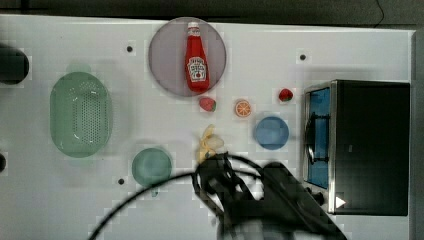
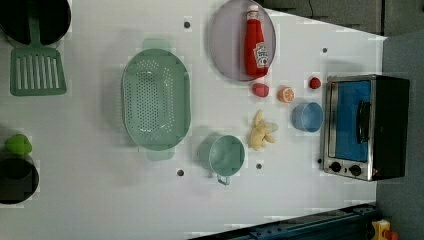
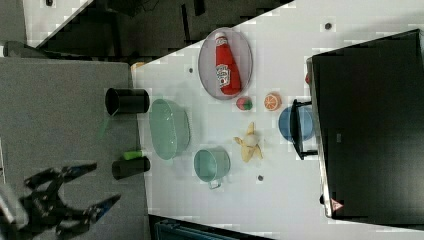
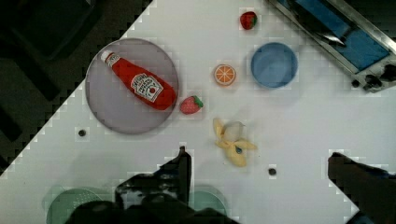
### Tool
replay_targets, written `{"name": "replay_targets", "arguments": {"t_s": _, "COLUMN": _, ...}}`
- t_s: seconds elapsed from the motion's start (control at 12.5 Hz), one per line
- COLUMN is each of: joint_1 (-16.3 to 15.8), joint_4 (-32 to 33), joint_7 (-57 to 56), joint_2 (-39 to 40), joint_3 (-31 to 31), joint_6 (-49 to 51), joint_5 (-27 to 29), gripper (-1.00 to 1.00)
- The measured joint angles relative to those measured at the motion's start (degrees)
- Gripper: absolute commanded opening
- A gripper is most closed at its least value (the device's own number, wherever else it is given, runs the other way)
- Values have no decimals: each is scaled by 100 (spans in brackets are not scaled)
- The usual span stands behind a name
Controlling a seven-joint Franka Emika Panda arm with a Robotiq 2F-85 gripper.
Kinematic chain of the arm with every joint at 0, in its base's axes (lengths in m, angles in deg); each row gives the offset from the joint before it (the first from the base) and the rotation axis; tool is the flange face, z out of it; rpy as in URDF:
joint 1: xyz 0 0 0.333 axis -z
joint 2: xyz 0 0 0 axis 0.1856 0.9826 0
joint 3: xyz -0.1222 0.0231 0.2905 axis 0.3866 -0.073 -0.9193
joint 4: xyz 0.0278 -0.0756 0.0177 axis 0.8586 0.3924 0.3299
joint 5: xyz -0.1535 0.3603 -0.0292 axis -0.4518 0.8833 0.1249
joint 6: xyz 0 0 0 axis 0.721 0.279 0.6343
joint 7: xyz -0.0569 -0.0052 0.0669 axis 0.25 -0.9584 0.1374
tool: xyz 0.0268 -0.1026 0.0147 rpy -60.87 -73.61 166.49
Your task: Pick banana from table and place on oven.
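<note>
Broadly, the white desk (image 1: 60,200) fills most of the top view, and the oven (image 1: 372,145) stands at the right edge of that frame, its black top bare and its blue glass door facing the frame's left. In the left half sits a pale green colander (image 1: 80,114), and in the upper centre a grey round plate (image 1: 167,60) carries a red ketchup bottle (image 1: 196,57) lying flat. Below the colander's right, a green cup (image 1: 151,166) stands lower centre-left, and a blue bowl (image 1: 271,132) sits just left of the oven door. The arm's dark bulk covers the lower centre of the top view.

The gripper (image 4: 257,163) appears at the bottom of the wrist view with its fingers (image 4: 182,165) spread wide and nothing between them. The banana (image 1: 210,142), partly peeled, lies on the desk at the centre of the top view, between the green cup and the blue bowl, apart from the fingers. Above it, an orange slice (image 1: 243,108) lies between two strawberries, one (image 1: 207,104) near the plate and one (image 1: 285,94) near the oven.
</note>
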Motion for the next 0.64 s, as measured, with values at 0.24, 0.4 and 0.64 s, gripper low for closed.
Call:
{"name": "replay_targets", "arguments": {"t_s": 0.24, "joint_1": -49, "joint_4": 604, "joint_7": 1, "joint_2": 884, "joint_3": -75, "joint_6": -803, "joint_5": 56, "gripper": 100}}
{"name": "replay_targets", "arguments": {"t_s": 0.4, "joint_1": -37, "joint_4": 1097, "joint_7": -18, "joint_2": 1609, "joint_3": -233, "joint_6": -1389, "joint_5": -5, "gripper": 100}}
{"name": "replay_targets", "arguments": {"t_s": 0.64, "joint_1": -134, "joint_4": 1589, "joint_7": -14, "joint_2": 2834, "joint_3": -293, "joint_6": -2277, "joint_5": -65, "gripper": 100}}
